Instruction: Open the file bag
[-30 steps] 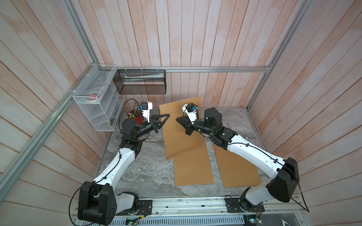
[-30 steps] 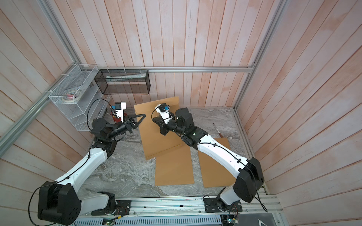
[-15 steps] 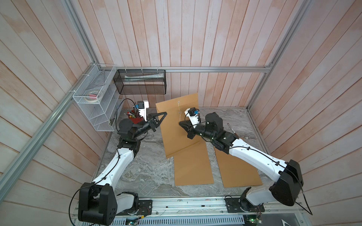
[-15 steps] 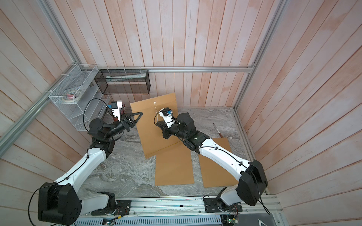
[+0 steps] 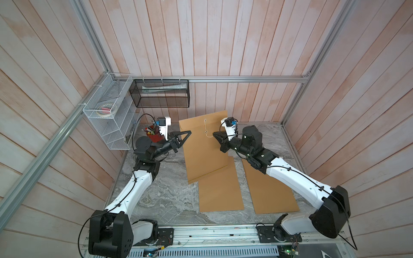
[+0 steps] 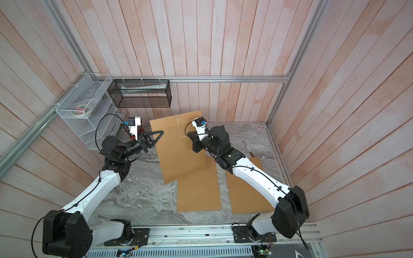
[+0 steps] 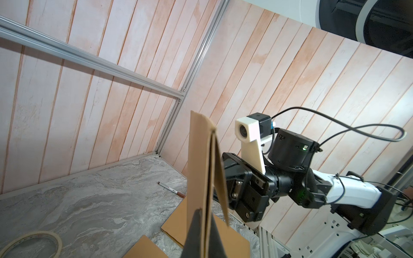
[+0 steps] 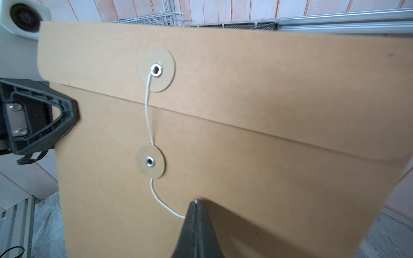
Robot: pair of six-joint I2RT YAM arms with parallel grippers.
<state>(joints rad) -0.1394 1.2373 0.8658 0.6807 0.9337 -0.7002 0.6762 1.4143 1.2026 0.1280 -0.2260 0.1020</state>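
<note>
**File bag held upright, string drawn out to one side**

Grey marbled tabletop (image 5: 161, 196), walled in by pale pink wooden planks (image 5: 201, 44), carries the scene. The stiff brown kraft-paper file bag (image 5: 201, 156) stands nearly on end at the middle rear of it, face towards the right arm. Its lower edge comes down over a flat brown envelope (image 5: 220, 189); whether they touch cannot be told.

Since a second ago the right gripper (image 5: 215, 134) has drawn back towards its own side. Both round cardboard washers and the thin white string (image 5: 205, 126) are now uncovered in both top views. Half a second ago the bag's top edge stood a little higher. The left gripper (image 5: 187, 133) has barely shifted.

That left gripper is clamped narrow on the bag's side edge, with the paper sandwiched between its black fingers (image 7: 194, 223). The right gripper's jaws are pressed together on the free end of the string.

The string leaves the metal eyelet of the upper washer (image 8: 157, 69), crosses the flap (image 8: 268, 73), slips behind the lower washer (image 8: 150, 161) and curves out to the fingertips. The flap is folded down, its corner rounded, standing slightly off the body in the left wrist view.

A second flat envelope (image 5: 270, 189) lies further right, with a slim marker pen (image 6: 248, 148) behind it.
</note>
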